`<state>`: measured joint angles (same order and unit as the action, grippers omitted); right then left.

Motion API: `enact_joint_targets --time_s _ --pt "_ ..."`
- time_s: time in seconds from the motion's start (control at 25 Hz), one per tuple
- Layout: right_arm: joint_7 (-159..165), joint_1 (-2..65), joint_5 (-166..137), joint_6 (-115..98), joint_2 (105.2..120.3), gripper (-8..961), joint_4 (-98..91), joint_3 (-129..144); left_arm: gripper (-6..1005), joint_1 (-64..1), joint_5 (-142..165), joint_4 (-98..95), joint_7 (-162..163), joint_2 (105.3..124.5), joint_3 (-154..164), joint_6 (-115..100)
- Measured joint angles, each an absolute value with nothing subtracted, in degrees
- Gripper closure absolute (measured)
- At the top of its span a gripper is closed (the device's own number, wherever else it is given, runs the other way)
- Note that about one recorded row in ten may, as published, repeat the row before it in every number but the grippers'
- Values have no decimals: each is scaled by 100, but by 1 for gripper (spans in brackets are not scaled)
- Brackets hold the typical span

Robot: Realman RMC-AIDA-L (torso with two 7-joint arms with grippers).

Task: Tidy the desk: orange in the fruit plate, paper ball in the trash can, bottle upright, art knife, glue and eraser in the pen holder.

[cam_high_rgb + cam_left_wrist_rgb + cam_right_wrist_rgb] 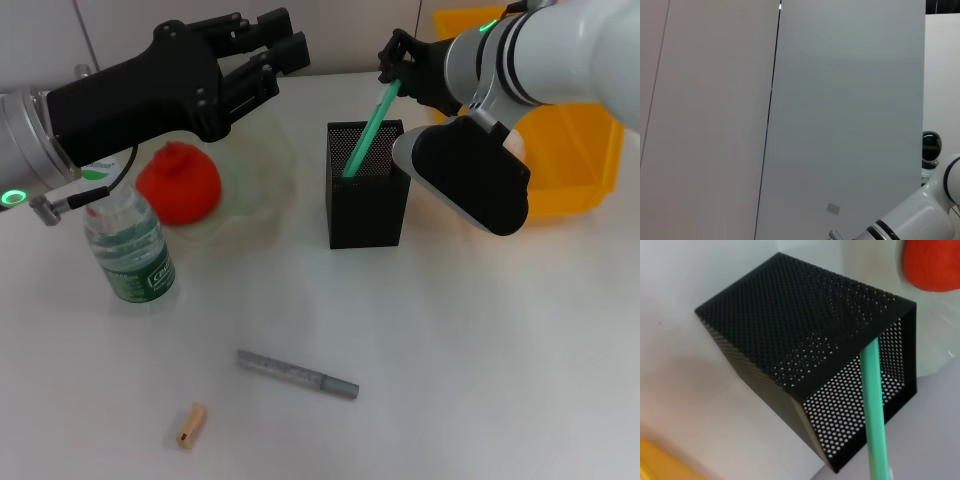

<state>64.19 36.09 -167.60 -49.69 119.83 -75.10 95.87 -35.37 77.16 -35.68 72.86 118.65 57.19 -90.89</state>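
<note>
My right gripper [392, 68] is shut on the top of a long green stick [366, 135]. The stick slants down with its lower end inside the black mesh pen holder [367, 205]. The right wrist view shows the green stick [875, 405] entering the pen holder [805, 330]. The orange [178, 182] lies in the pale green fruit plate [262, 178]. My left gripper [272, 42] hangs open above that plate, holding nothing. The bottle [128, 245] stands upright at the left. The eraser [190, 424] lies near the front edge. The paper ball is out of view.
A long grey stick [297, 374] lies flat on the table in front of the pen holder. The yellow trash can [565, 160] stands at the back right, behind my right arm. The left wrist view shows only a wall and part of the right arm [920, 215].
</note>
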Motion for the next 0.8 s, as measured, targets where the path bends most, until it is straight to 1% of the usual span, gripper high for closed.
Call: enact_joint_targets --time_s 0.48,0.8 --pt "6460 3552 -16761 -4885 11979 729 -7630 9535 649 -3532 7717 -3599 7286 11865 5730 -9146" --pt "6504 3515 -16760 -4820 11971 565 -7825 9504 647 -3533 7716 -3621 7286 11865 5730 -9175"
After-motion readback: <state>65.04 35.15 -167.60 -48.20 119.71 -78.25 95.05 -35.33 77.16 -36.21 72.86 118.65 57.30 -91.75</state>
